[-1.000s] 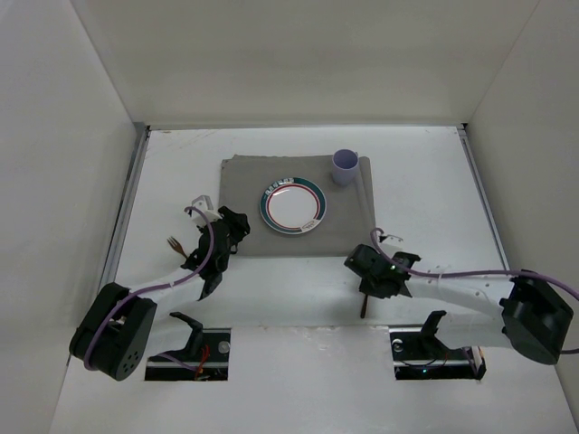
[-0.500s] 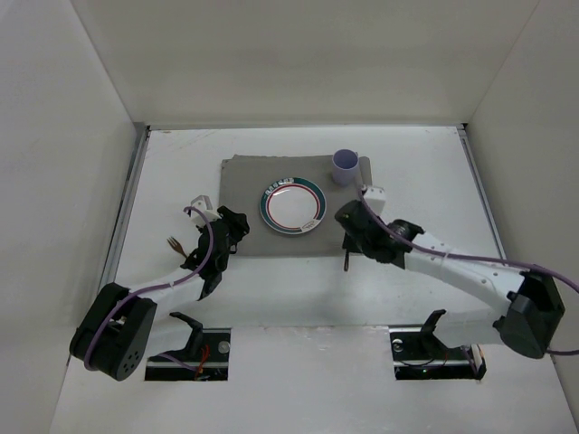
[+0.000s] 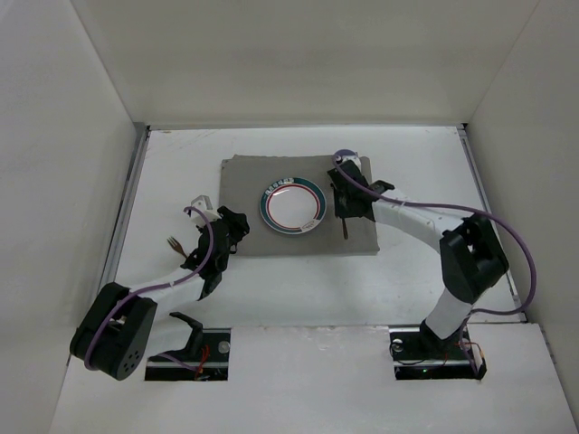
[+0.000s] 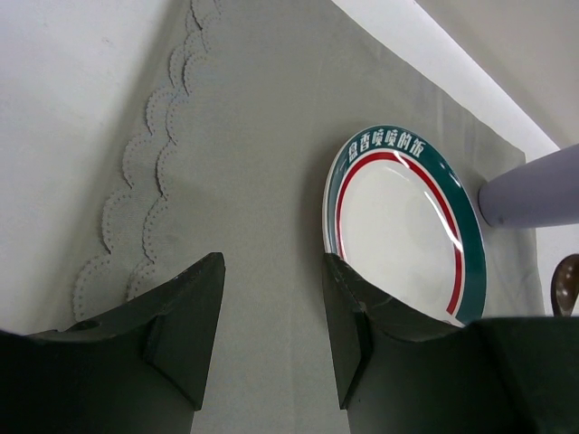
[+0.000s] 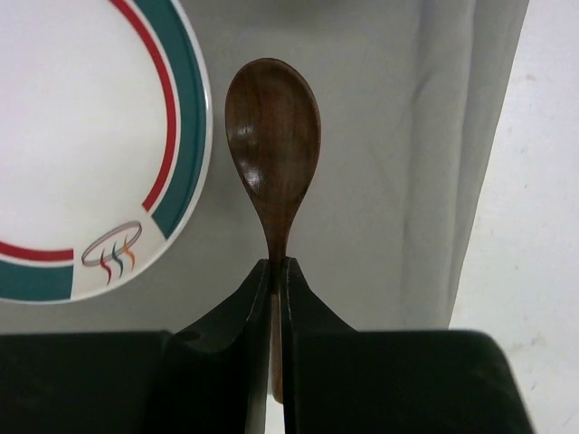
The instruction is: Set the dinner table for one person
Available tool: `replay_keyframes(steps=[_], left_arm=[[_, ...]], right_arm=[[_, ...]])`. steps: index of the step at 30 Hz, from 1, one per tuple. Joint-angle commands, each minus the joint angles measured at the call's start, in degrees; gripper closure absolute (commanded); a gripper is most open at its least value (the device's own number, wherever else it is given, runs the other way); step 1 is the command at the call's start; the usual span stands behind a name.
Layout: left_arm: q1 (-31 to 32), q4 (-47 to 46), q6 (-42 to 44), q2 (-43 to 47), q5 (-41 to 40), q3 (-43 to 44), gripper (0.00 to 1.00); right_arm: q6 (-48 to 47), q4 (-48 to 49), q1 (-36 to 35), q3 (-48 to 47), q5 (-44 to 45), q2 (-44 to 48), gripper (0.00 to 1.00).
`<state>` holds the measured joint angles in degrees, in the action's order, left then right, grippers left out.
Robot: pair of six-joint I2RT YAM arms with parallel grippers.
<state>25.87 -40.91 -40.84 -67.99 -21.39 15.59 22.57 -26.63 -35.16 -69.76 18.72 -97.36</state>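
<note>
Dinner table [image 3: 181, 172] is seen from above as a wide white top with thin metal rails at its left and right, and it fills the middle of the top external view. A grey placemat [image 3: 244, 190] is spread at its centre, and a round plate [image 3: 293, 206] with a green and red rim is set on the mat. A lilac cup [image 3: 346, 159] is placed at the mat's upper right, partly hidden by the right wrist. The right gripper [image 3: 345, 210] is held over the mat just right of the plate, with a dark wooden spoon [image 3: 346, 228] gripped in it. The left gripper [image 3: 237, 222] is held at the mat's lower left corner, and a small brown-pronged utensil [image 3: 174, 244] is seen near the left rail. In the left wrist view, the left gripper [image 4: 271, 316] is shown with its jaws apart and nothing between them. The scalloped placemat [image 4: 253, 136], the plate [image 4: 403, 226], the cup [image 4: 534, 190] and bare tabletop [image 4: 63, 108] at the upper left are seen beyond it. In the right wrist view, the right gripper [image 5: 276, 289] is clamped on the handle of the spoon [image 5: 271, 145]. The spoon's bowl is pointed up the frame over the placemat [image 5: 362, 136], beside the plate [image 5: 81, 136] at the left. White tabletop [image 5: 534, 226] is shown at the right edge.
</note>
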Motion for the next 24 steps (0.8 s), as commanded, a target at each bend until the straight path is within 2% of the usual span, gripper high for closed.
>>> replay_keyframes(steps=[1,8,24], left_arm=[[0.01,-2.34,-0.12,0.31,-0.15,1.63,0.55],[-0.43,-2.25,-0.12,-0.04,-0.15,1.72,0.55],[-0.78,-2.25,-0.21,-0.04,-0.06,1.63,0.55]], right_arm=[[-3.58,2.02,1.10,-3.02,-2.55,-1.33,0.93],[-3.06,3.86,2.24,-2.93,-3.60,-5.99,0.93],[-1.83,7.12,5.14,-2.31,-3.95,-9.33,0.91]])
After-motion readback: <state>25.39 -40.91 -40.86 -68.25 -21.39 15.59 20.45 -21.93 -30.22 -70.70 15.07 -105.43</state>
